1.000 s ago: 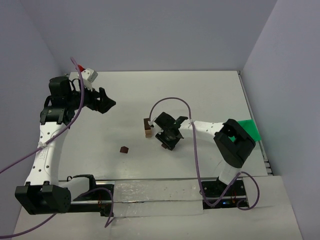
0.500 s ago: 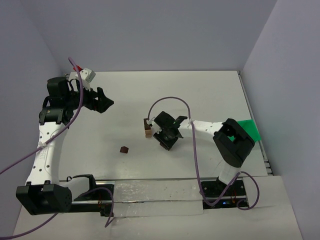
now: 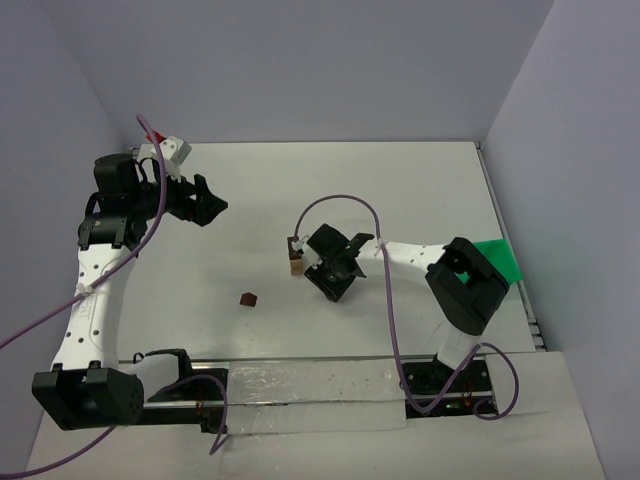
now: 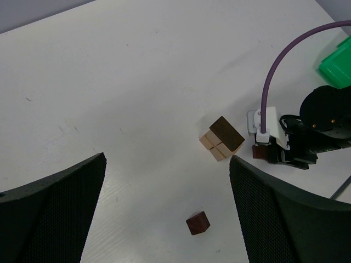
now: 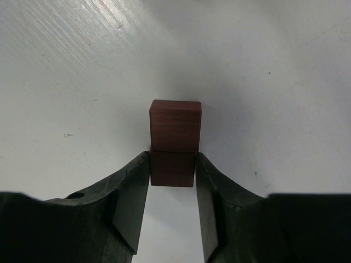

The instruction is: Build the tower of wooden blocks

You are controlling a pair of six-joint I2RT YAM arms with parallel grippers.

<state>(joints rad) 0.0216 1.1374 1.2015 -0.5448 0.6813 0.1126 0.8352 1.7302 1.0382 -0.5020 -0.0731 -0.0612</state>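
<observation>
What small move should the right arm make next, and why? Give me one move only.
Probably open the right gripper a little more to let go of the dark brick. The dark brick is on the table between its opening fingers, and it sits low beside the stack, not yet on it.

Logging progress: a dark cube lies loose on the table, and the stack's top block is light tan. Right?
No: the top block of the stack is dark brown, per the left wrist view. The loose dark cube is right.
</observation>
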